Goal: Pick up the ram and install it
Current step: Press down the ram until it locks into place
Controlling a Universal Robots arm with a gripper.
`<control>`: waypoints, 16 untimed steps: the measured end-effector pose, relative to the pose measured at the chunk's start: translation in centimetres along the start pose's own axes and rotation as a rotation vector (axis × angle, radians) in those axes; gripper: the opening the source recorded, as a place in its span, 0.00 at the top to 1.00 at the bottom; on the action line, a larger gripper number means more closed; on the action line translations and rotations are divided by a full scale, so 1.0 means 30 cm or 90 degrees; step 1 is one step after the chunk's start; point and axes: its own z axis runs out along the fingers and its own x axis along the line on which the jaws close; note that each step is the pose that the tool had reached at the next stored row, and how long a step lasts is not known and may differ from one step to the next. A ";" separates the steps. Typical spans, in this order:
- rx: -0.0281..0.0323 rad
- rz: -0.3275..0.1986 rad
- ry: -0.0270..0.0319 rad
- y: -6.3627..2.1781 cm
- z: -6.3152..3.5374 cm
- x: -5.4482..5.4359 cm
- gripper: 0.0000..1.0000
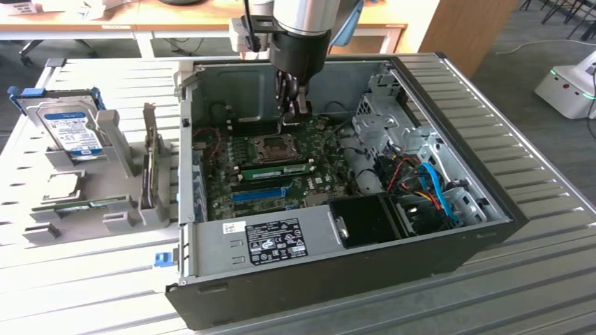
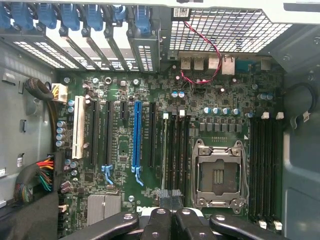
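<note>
jaws closed above one seated ram (image 1: 279, 169) — one blue slot (image 2: 137, 142), one open case (image 1: 484, 132)

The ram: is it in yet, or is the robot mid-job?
Looks mostly done: the ram stands upright on the motherboard, beside the processor socket. In hand: nothing; the hand is shut and empty above the board. Left: whether the ram is clicked fully home cannot be told.

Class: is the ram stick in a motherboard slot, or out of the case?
In. The ram sits on edge on the motherboard, beside the CPU socket; the shut gripper holds nothing.
</note>
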 end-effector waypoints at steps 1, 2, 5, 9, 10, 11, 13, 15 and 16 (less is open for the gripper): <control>0.0000 0.000 0.0000 0.000 0.000 0.000 0.90; 0.0000 0.000 0.0000 0.000 0.000 0.000 0.90; 0.0000 0.001 0.0000 0.000 0.000 0.000 0.90; -0.0002 0.021 -0.0011 0.000 0.001 0.000 0.90; -0.0002 0.029 -0.0015 0.000 0.001 0.000 0.90; -0.0003 0.036 -0.0018 0.000 0.001 0.000 0.90; -0.0004 0.052 -0.0026 0.000 0.001 0.000 0.90; -0.0007 0.071 -0.0035 0.000 0.002 0.000 0.90; -0.0007 0.081 -0.0041 0.000 0.002 0.000 0.90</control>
